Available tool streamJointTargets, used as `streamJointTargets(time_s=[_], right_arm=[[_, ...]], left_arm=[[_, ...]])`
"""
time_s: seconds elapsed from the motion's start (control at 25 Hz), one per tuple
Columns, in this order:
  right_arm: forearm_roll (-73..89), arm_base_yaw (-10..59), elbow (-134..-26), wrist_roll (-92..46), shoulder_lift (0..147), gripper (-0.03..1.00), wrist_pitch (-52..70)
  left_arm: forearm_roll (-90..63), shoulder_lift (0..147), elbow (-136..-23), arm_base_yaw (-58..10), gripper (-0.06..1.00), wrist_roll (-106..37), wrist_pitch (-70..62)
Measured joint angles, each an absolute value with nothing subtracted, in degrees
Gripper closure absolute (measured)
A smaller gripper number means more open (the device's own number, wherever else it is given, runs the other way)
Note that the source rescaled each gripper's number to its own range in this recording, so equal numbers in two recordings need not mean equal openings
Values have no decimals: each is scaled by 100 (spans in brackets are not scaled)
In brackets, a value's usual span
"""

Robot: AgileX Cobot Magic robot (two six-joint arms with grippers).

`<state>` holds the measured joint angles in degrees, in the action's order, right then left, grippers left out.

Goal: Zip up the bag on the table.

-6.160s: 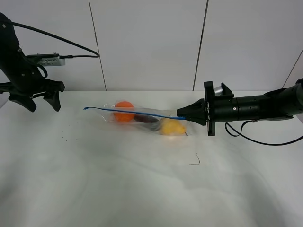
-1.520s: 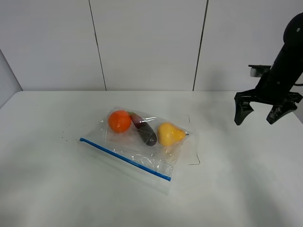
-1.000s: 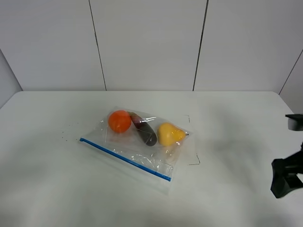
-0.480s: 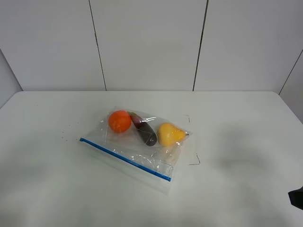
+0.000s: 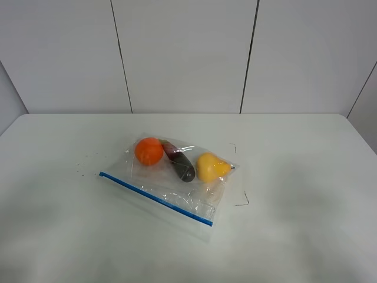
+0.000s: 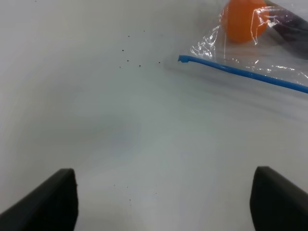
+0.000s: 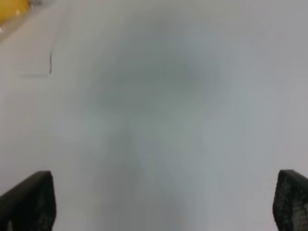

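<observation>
The clear bag lies flat on the white table, its blue seal strip along the near edge. An orange fruit, a dark purple fruit and a yellow fruit show through it. Neither arm shows in the exterior high view. In the left wrist view my left gripper is open and empty above bare table, with the bag's corner and the orange fruit ahead of it. In the right wrist view my right gripper is open and empty over blurred table.
A thin black corner mark lies right of the bag and shows in the right wrist view. Tiny dark specks lie left of the bag. A panelled wall stands behind the table.
The right arm has moved up and out of the exterior high view. Earlier its gripper held the bag's seal strip end; the bag now lies flat and still.
</observation>
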<state>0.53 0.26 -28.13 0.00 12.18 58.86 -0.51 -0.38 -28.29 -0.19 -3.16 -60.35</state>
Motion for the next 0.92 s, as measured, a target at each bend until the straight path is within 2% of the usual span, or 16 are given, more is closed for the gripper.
streamJointTargets(time_s=[0.28, 0.92], right_arm=[[-33, 26, -2813, 89, 34, -3, 5886], [-105, 26, -2813, 177, -21, -3, 5888]], left_arm=[[-51, -38, -2829, -19, -6, -316, -6035], [-51, -38, -2829, -19, -6, -316, -6035]])
